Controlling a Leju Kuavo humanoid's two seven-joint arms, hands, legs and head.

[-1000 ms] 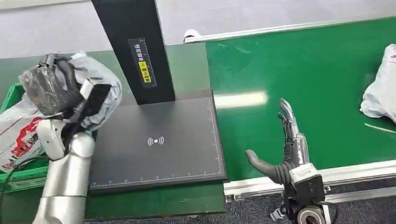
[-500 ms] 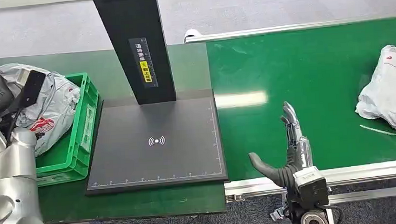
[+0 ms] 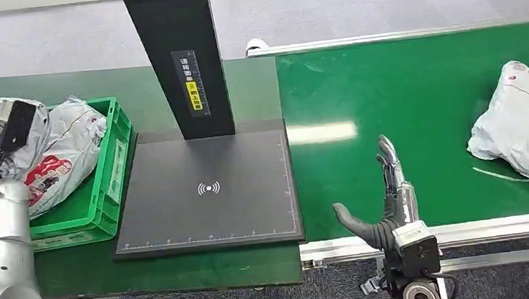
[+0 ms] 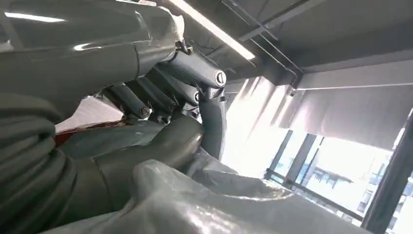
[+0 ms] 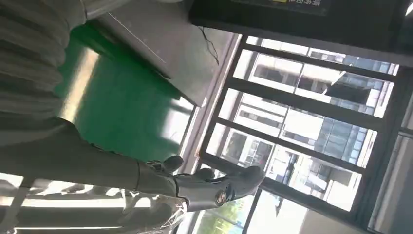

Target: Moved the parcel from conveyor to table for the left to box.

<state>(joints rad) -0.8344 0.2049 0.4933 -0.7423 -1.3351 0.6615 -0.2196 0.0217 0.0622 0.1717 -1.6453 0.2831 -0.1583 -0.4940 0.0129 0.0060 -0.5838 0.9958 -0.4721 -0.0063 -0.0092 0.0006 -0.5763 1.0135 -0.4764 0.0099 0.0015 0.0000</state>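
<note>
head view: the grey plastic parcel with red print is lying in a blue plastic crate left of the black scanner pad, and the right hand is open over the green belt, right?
Not quite: the crate is green, not blue, as the head view shows. The rest holds: the grey plastic parcel with red print lies in it, left of the black scanner pad, and the right hand is open over the green belt.

The left silver arm (image 3: pixel 2 266) rises along the far left edge of the head view, its elbow at the lower left corner and its wrist with a black camera block in the upper left. The left hand (image 4: pixel 160 122) has its grey thumb and darker fingers closed around glossy grey wrapped material. The right hand (image 3: pixel 384 197) stands at lower centre-right of the head view, fingers straight and pointing up the frame, thumb splayed to the left, holding nothing.
</note>
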